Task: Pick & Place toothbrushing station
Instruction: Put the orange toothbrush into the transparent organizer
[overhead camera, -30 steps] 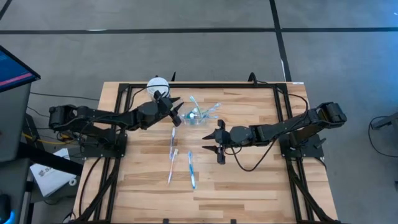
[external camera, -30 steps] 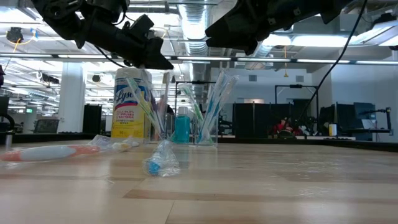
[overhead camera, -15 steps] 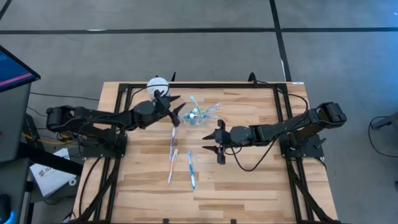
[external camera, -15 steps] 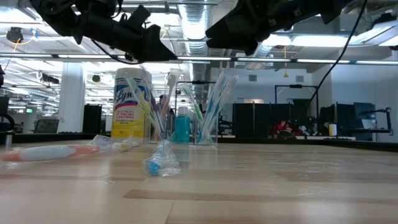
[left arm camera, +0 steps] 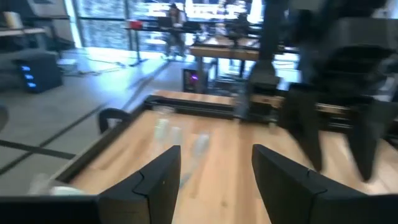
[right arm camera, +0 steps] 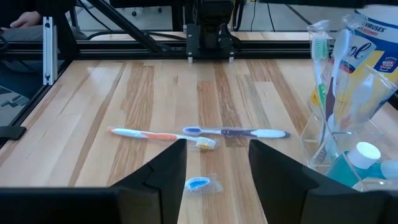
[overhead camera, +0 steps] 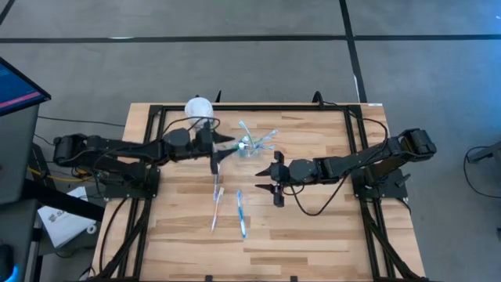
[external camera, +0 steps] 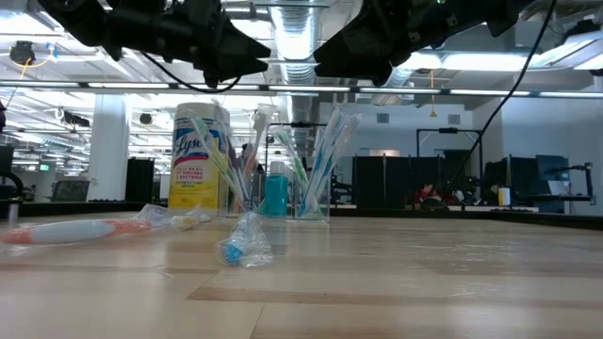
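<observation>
A small clear cup (overhead camera: 254,144) stands on its base on the far middle of the wooden table (overhead camera: 313,235). Several toothbrushes stand in it, leaning on its rim, beside a blue tube with a white cap (right arm camera: 356,160). The low view shows the cup (external camera: 287,193) too. Three more toothbrushes lie flat on the table nearer the front: an orange-and-white one (right arm camera: 155,135), a purple-and-white one (right arm camera: 239,132) and a blue one (overhead camera: 241,213). My left gripper (overhead camera: 225,147) hovers open just left of the cup, pointing level. My right gripper (overhead camera: 266,182) hovers open, just in front of the cup. Both are empty.
A yellow canister with a white lid (overhead camera: 198,107) stands at the far edge, left of the cup and behind my left gripper. A black frame (overhead camera: 250,108) runs round the table's far edge and sides. The near half of the table is mostly bare wood.
My left gripper has risen a little beside the cup and tipped up from slanting downward to level, its wrist rolling as it went. The cup, the toothbrushes and my right arm have kept still.
</observation>
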